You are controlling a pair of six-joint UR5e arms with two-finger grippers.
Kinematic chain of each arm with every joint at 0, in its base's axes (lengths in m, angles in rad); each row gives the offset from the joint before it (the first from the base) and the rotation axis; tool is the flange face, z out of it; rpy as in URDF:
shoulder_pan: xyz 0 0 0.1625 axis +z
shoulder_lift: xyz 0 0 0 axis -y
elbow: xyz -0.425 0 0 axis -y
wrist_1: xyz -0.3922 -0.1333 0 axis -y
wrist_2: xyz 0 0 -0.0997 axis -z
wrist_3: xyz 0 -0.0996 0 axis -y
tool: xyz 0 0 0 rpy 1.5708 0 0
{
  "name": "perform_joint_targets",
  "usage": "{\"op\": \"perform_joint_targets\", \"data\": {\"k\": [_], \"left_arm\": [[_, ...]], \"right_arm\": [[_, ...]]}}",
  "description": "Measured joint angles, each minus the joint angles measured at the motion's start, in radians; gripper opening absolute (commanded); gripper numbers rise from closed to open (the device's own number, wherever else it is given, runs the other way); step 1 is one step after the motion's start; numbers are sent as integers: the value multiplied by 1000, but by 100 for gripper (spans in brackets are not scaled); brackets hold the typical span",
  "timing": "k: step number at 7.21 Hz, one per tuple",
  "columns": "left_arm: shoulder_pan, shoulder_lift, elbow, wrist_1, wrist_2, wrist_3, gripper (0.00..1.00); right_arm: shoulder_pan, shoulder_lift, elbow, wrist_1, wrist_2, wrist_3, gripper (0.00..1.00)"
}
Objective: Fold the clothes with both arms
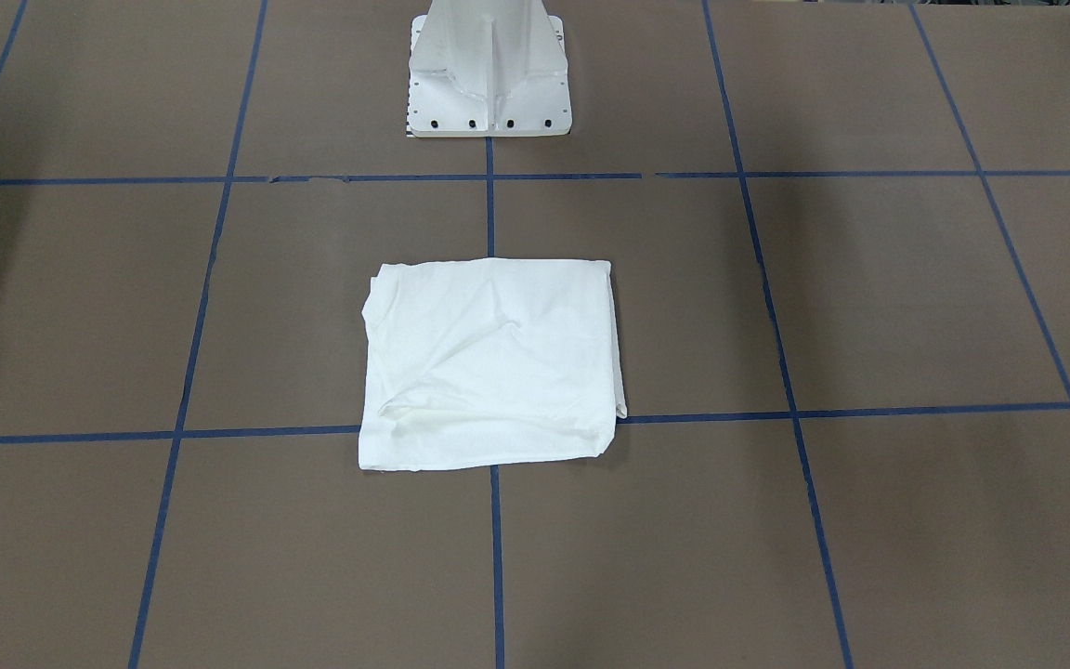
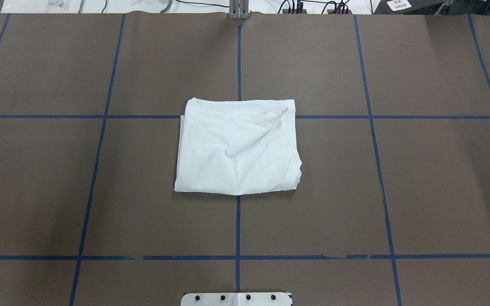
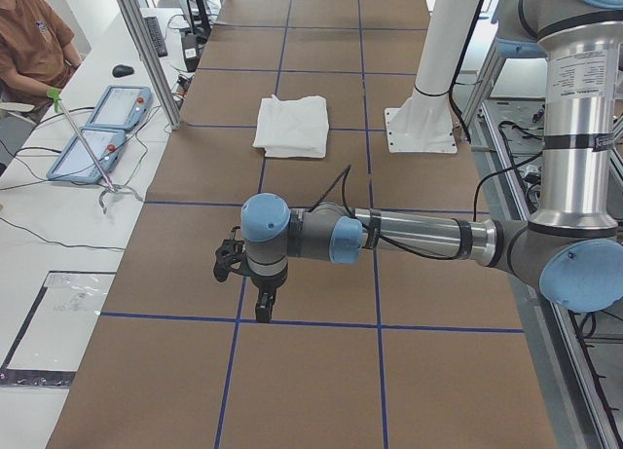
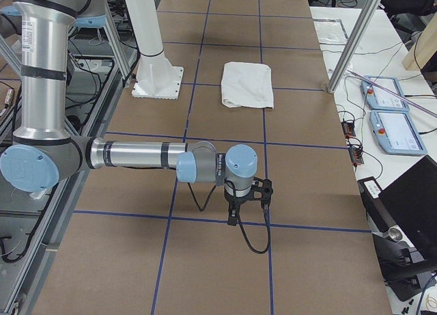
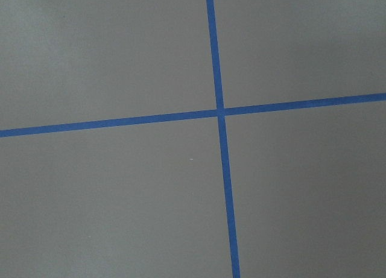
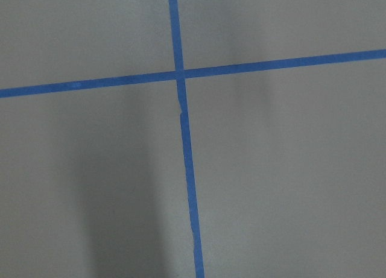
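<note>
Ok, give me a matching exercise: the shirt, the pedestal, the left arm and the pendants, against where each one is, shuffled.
Things:
1 shirt
2 pedestal
3 left arm
4 pendants

Places:
A on the white bench beside the table
B folded, in the table's middle
C reaching low over bare table, away from the shirt
D at the table's robot-side edge

Pairs: 1-B, 2-D, 3-C, 4-A

The folded shirt point(image 2: 236, 146) lies in the middle of the desk point(image 2: 419, 178) with bare brown surface on all four sides, giving open approaches from either flank and from both long edges. The white pedestal point(image 1: 489, 79) stands at the robot's edge, well apart from the shirt, and a metal post point(image 3: 146, 55) stands at the operators' edge. The left arm point(image 3: 409, 237) and right arm point(image 4: 136, 154) stretch level above the desk's two ends, the left claw point(image 3: 263, 308) and right claw point(image 4: 233, 218) hanging well apart from the shirt.
</note>
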Motion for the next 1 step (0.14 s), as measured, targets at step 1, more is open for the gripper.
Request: {"op": "perform_joint_targets", "data": {"k": [1], "left_arm": [[1,0,0,-1,0,0,100]], "right_arm": [[0,0,1,1,0,0,100]]}}
